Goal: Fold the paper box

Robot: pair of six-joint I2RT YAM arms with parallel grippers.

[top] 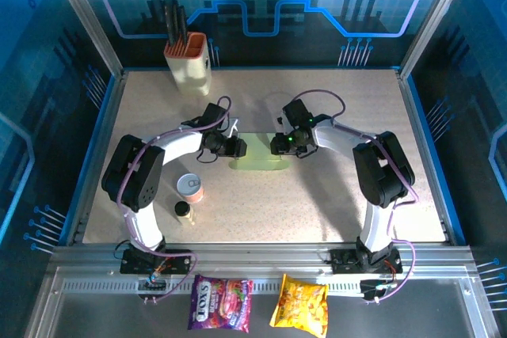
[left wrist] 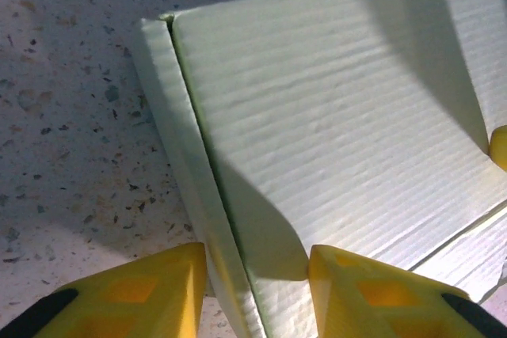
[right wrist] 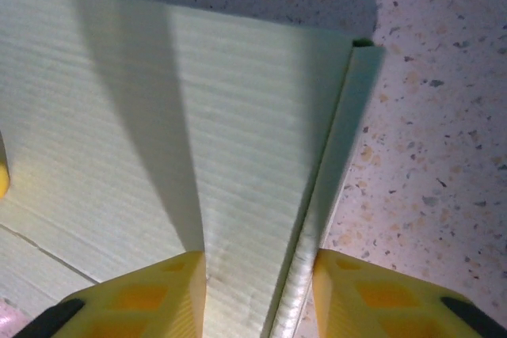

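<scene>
Tabletop (top: 333, 195): speckled beige, aluminium-framed, blue-lit panel walls (top: 317, 5) behind. Rear left: utensil holder (top: 188, 59). Near left: can (top: 190, 187), small bottle (top: 183, 212). Left gripper (left wrist: 257, 255) straddles left edge fold of paper box (top: 260, 162); not yet clamped. Box lies flat at centre of table. Right gripper (right wrist: 260, 263) straddles right edge fold; grip cannot tell.
</scene>
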